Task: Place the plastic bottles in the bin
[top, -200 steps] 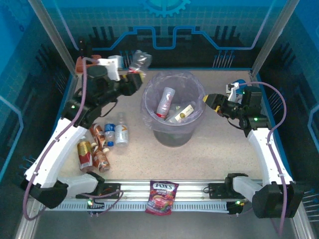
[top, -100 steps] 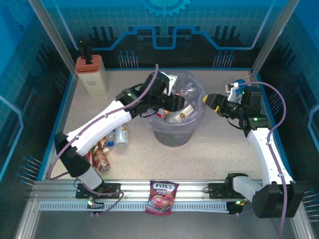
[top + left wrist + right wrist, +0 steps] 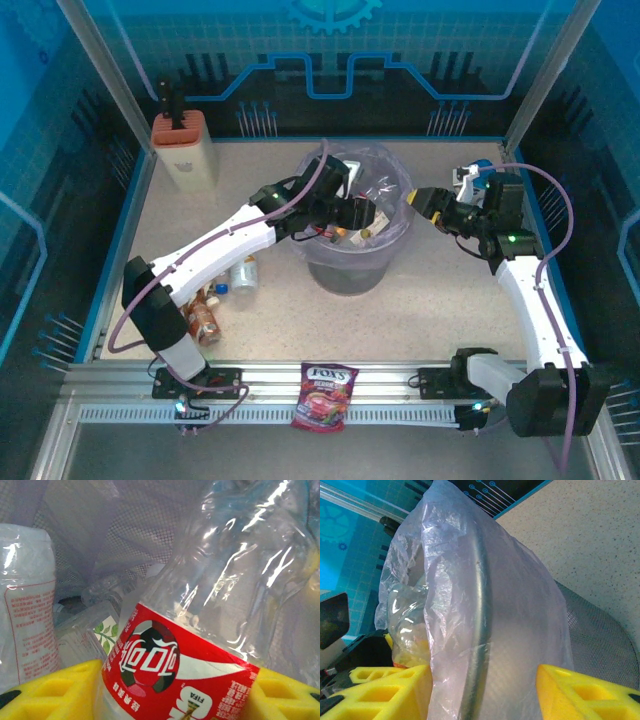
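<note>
judged light and crushable, the clear bottle is pinched at its red label by the left gripper over the bin; the right gripper is held spread.

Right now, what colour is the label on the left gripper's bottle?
The label is red with white script; clearest in the left wrist view.

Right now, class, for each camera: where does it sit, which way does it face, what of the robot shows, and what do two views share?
Top external: above and behind the arm bases, looking down at the speckled table; both white arms show.
Left wrist: on the left hand, facing into the round grey bag-lined bin; its yellow fingers grip a clear red-labelled plastic bottle.
Right wrist: on the right hand, facing the bin's rim between its open yellow fingers.
Shared: both wrist views show the bin's bag.
</note>
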{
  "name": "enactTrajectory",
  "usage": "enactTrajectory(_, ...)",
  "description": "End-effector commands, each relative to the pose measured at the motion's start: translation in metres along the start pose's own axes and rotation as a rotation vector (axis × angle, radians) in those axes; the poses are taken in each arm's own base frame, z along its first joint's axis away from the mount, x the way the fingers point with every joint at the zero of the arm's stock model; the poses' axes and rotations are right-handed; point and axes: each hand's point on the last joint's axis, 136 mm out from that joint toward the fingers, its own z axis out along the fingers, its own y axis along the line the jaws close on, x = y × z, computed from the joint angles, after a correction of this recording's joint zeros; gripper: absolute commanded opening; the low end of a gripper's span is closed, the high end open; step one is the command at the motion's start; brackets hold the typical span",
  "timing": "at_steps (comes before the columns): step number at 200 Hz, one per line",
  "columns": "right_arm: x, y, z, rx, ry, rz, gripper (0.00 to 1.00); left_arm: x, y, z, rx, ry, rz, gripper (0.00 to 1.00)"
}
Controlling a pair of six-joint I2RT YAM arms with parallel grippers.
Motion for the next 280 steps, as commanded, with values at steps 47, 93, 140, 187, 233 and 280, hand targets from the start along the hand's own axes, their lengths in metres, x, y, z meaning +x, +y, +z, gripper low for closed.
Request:
enactTrajectory(47,-0.003,0.011,0.0,-0.021,-0.006,-0.041,0.58,0.028,0.007,-0.016,-0.022,0.093,-0.015,0.57)
enactTrajectory(93,-0.004,0.011,0.003,-0.029,-0.006,-0.041,0.58,0.01,0.052,-0.06,-0.217,0.027,-0.006,0.57)
enactTrajectory(140,-0.003,0.01,0.006,-0.028,0.003,-0.038,0.58,0.012,0.075,-0.069,-0.276,0.0,-0.082,0.61)
enactTrajectory(187,-0.004,0.013,0.007,-0.029,0.006,-0.045,0.58,0.008,0.057,-0.06,-0.177,0.011,-0.086,0.92)
enactTrajectory(233,-0.005,0.014,0.008,-0.031,0.009,-0.045,0.58,-0.017,0.043,-0.087,-0.138,-0.084,-0.008,0.92)
enactTrajectory(280,-0.007,0.016,0.01,-0.039,0.012,-0.054,0.58,-0.047,0.048,-0.157,-0.239,-0.218,0.062,0.95)
